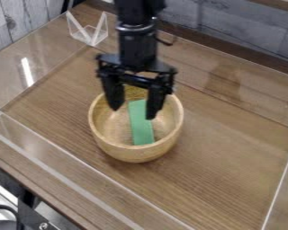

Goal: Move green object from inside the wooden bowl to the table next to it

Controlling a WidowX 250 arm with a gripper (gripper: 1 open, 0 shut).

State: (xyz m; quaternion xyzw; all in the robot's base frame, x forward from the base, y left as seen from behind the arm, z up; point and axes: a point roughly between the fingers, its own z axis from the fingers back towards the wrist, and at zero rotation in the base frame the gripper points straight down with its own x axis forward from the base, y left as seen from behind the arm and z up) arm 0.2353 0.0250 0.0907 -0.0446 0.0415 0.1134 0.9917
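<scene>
A brown wood-grain table (230, 135) walled with clear acrylic carries the wooden bowl (104, 137) near its middle. Inside lies the green object (140, 128), flat on the bowl's floor, running from twelve to six o'clock. It looks light, stiff and smooth, best pinched across its narrow width. The gripper (136, 99) points straight down over the bowl's twelve o'clock rim, fingers spread wide, holding nothing.
</scene>
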